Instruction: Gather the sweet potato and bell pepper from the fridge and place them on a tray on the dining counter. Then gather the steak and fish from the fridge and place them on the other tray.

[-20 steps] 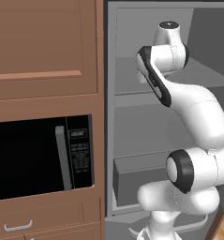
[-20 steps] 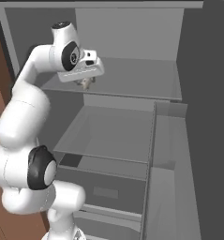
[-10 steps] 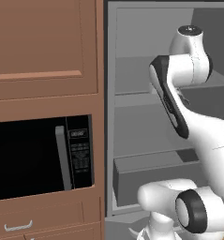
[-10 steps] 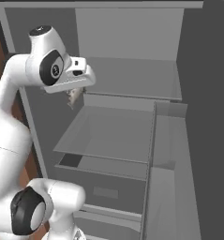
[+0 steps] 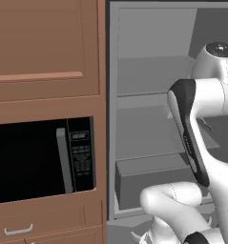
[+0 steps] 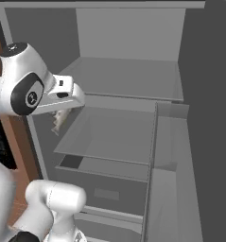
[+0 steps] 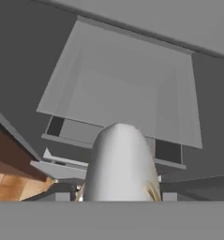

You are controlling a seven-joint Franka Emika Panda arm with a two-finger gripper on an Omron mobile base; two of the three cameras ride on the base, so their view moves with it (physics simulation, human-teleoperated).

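In the right base view my gripper (image 6: 61,112) points downward in front of the open fridge's left edge, shut on the fish (image 6: 59,122), a small pale silvery body hanging beneath the hand. The hand view has the fish (image 7: 118,161) as a rounded silver-grey shape with tan fins at its sides, rising between my fingers and hiding their tips. Below it lies a glass fridge shelf (image 7: 125,79). The sweet potato, bell pepper, steak and trays are out of view.
The open fridge (image 5: 153,95) has grey shelves (image 6: 119,78) and a drawer (image 5: 149,178) low down. Its door (image 6: 209,142) stands at the right. A black microwave (image 5: 39,157) sits in brown wooden cabinets (image 5: 44,47) to the left. My arm (image 5: 191,133) crosses the fridge opening.
The arm has drawn back out of the fridge, carrying the fish toward the fridge's left edge and lower. The base views themselves have not shifted.
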